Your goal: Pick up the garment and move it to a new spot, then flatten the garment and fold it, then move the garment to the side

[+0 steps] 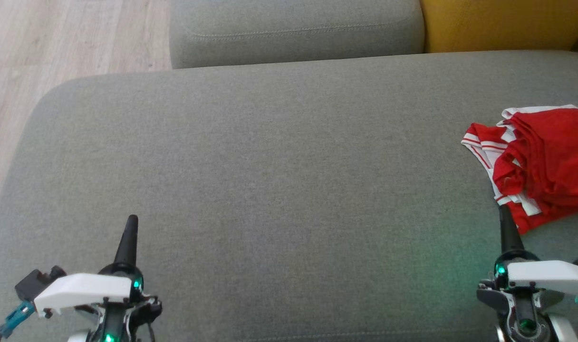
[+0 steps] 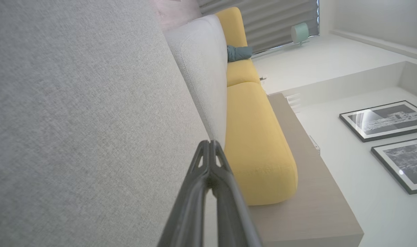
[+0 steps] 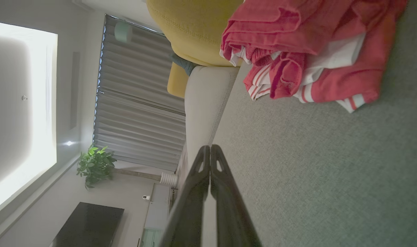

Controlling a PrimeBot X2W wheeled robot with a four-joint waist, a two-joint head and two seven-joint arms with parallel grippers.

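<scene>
At the far right of the grey seat cushion (image 1: 270,166) we see the garment (image 1: 541,161), a red piece with white striped trim, folded into a layered stack and cut off by the right edge of the head view. Because it is folded and partly out of frame, we cannot tell its true long axis. The part we see spreads about as far across the cushion as it does from front to back. Its striped edges point left, toward the middle of the cushion, and one banded corner hangs toward the front, near our right gripper (image 1: 504,209). The only marking we can make out on it is the trim of white bands on red.

In the right wrist view the stack (image 3: 314,51) lies ahead of the fingers and off to one side, with a strip of bare cushion between the fingertips and the cloth. The right gripper (image 3: 210,146) is closed, its two dark fingers pressed tip to tip with no cloth between them. Our left gripper (image 1: 131,219) hovers over the front left of the cushion, well apart from the garment. It is closed the same way, fingers meeting at the tips (image 2: 210,142).

Bare grey fabric lies between the left gripper and the stack. Behind the seat stands a grey back cushion (image 1: 293,33), with a yellow cushion (image 1: 503,23) beside it, just behind the garment. Pale wood floor (image 1: 56,47) shows at the left. The wrist views also show two framed pictures (image 2: 386,120) on a white wall, a grey curtain (image 3: 140,103) and a green plant (image 3: 95,164).
</scene>
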